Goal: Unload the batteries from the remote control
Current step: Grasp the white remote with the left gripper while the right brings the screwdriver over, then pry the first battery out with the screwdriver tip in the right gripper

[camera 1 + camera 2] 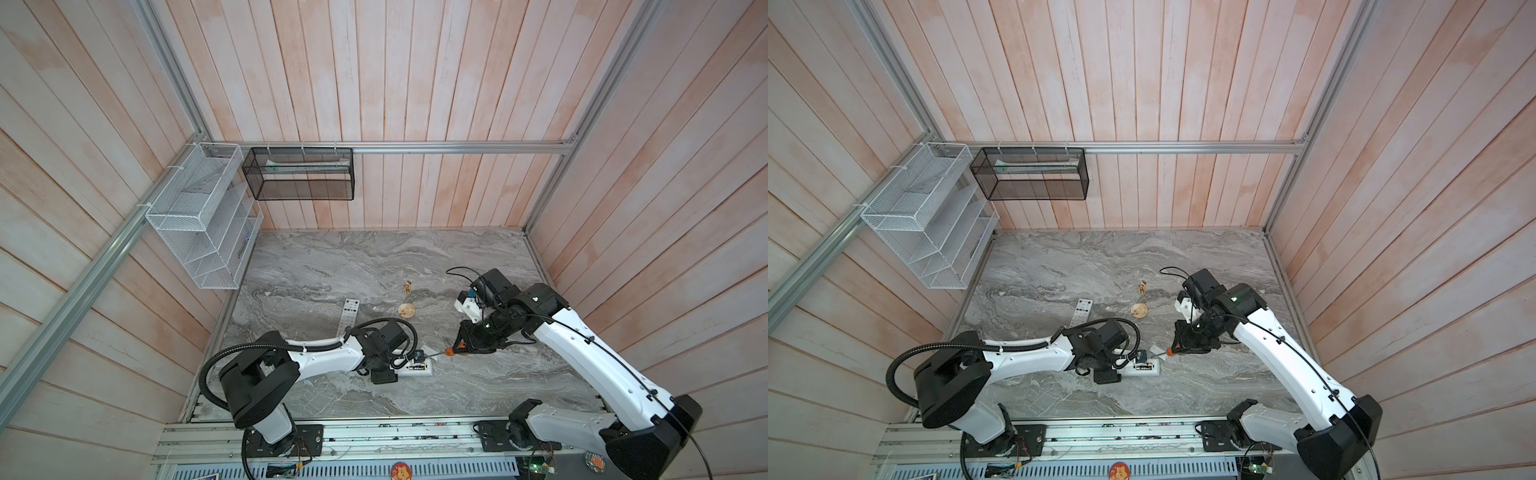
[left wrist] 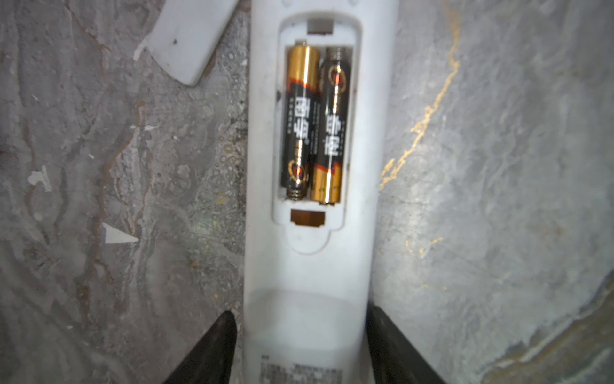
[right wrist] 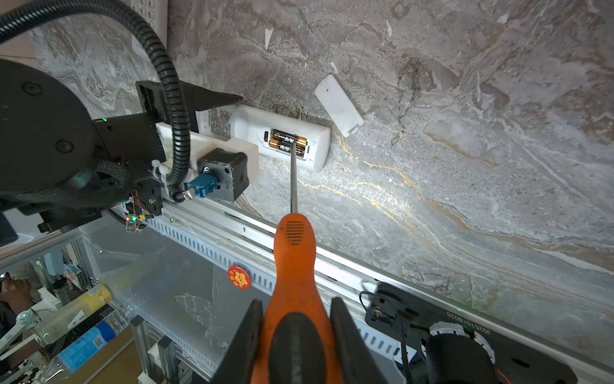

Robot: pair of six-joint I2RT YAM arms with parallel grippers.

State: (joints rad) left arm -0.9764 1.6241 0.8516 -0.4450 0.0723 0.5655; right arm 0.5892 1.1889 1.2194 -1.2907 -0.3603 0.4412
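Plainly, nothing is yet unloaded. On the marble table (image 1: 374,266) the remote control (image 2: 312,266) is laid back-up near the front edge with its compartment uncovered. Both batteries (image 2: 297,116) are seated in it side by side, head to tail.

The left gripper (image 2: 299,312) is set astride the remote's labelled end with its jaws partly spread. A sliver of table seems to be shown beside one finger, so whether the body is pinched cannot be told. The orange handle of the screwdriver (image 3: 294,252) is clamped in the right gripper (image 3: 296,301), and the shaft is pointed at the batteries. Contact of the tip cannot be confirmed. The cover plate (image 3: 339,104) is seen lying just beside the remote.

Should the remote be only loosely held, it would probably be pushed or spun across the smooth stone once levering is begun. The tip could be skidded off a rounded cell, and a contact spring could be bent. A cell freed suddenly might be flicked out and rolled toward the front rail (image 3: 382,271).

White Chinese characters and a red-and-gold ring emblem are printed on each battery, but no brand can be read with certainty. The small print on the remote is too blurred to be read. "ZED" is made out on the camera housing (image 3: 229,179) of the left wrist.
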